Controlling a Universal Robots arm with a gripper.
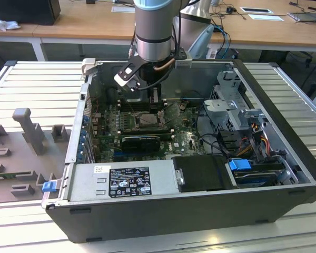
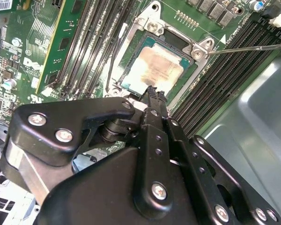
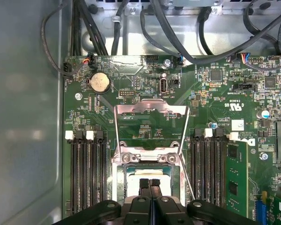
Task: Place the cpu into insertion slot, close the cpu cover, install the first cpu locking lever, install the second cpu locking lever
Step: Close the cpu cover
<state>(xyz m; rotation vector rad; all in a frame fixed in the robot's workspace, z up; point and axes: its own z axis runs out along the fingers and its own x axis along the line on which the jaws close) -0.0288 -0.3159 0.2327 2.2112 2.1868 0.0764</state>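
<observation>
**Exterior view:** a raised camera looks obliquely down into the open case [image 1: 163,208] on the ribbed counter [image 1: 37,79]. It stands far enough back to take in the whole case and the arm [image 1: 154,31] entering from above.

**First wrist view:** faces squarely down on the board [image 3: 215,93] from near, with the end effector [image 3: 150,183] at the frame's edge.

**Second wrist view:** nearer and tilted, sighting along the end effector toward the slot [image 2: 196,50].

All three views share the slot and its flanking memory slots [image 3: 86,173]. Both wrist views share the cpu [image 2: 154,68].
</observation>
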